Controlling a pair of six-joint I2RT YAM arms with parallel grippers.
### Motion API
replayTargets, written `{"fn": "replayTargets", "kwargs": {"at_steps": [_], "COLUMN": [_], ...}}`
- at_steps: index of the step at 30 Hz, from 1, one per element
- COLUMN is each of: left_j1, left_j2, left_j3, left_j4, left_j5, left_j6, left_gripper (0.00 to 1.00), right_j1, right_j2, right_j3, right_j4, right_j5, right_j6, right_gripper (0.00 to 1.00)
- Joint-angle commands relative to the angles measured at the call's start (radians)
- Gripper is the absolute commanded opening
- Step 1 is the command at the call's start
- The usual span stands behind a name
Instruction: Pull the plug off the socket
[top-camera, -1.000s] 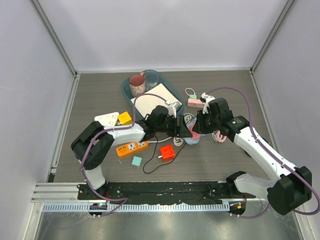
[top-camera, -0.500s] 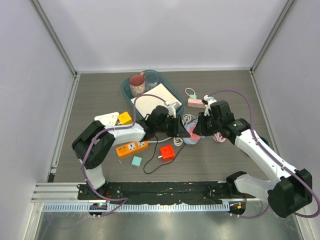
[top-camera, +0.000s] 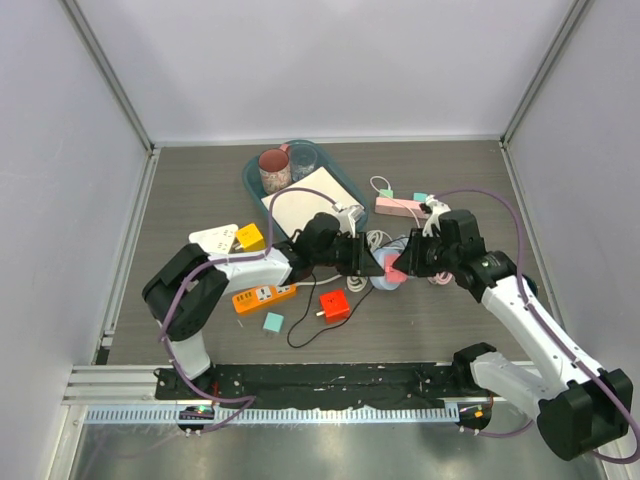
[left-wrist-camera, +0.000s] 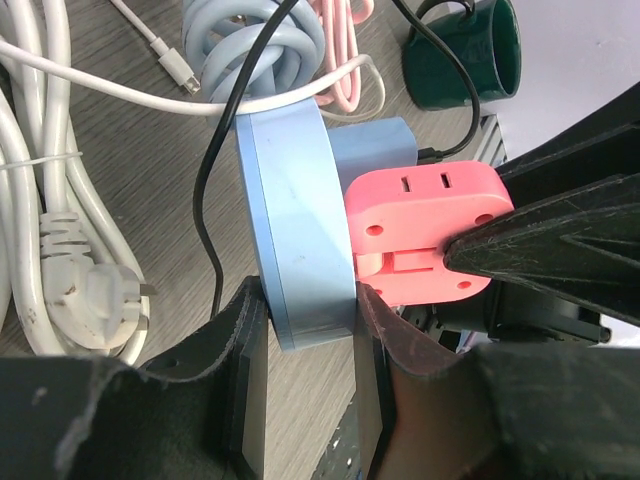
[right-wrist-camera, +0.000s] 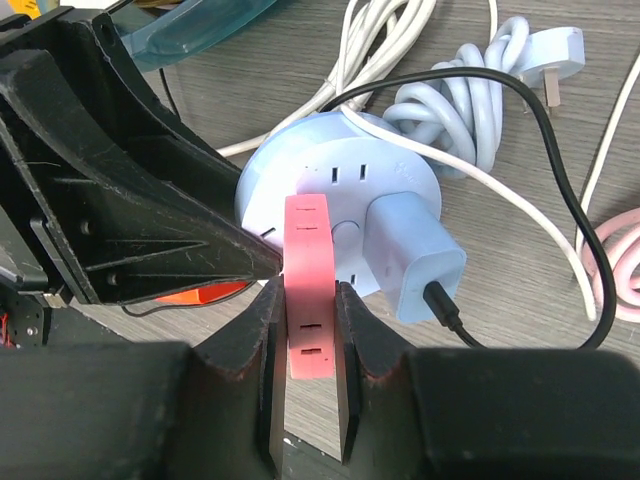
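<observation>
Near the right front corner of the teal tray (top-camera: 248, 180), on the side away from its cups, the round blue socket (left-wrist-camera: 295, 230) is held by the left gripper (left-wrist-camera: 305, 325). That gripper's fingers are partly closed and clamp the socket's rim. The pink plug (right-wrist-camera: 307, 290) sits against the socket's face. The right gripper (right-wrist-camera: 308, 310) pinches it, fingers drawn tight on its two flat sides. A blue charger (right-wrist-camera: 415, 255) with a black cable (right-wrist-camera: 447, 312) is plugged into the same face, just beside the plug.
</observation>
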Motion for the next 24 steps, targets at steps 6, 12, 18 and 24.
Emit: {"fn": "replayTargets", "kwargs": {"at_steps": [6,12,18,24], "left_j1": [0.043,0.047,0.046,0.046], "left_j2": [-0.072,-0.058,-0.029,-0.024], "left_j3": [-0.032,-0.020,-0.011,-0.009], "left_j4": [-0.075,-0.073,-0.033,-0.021], "left_j5": [-0.013,0.006,0.055,0.084], "left_j6": [0.081,0.078,0.052,0.027], "left_gripper": [0.00,0.00,0.00,0.00], "right_j1": [-0.071,-0.072,-0.071,-0.072], "right_j2": [-0.076,-0.075,-0.053,-0.041], "right_j3": [0.021,0.035,0.099,0.145], "right_j4": [0.075,0.076,0.075,0.078], "right_j5": [0.008,-0.035,-0.066,0.163], "right_j6": [-0.083,-0.079,-0.034,0.047], "right_gripper": [0.01,0.01,0.01,0.01]}}
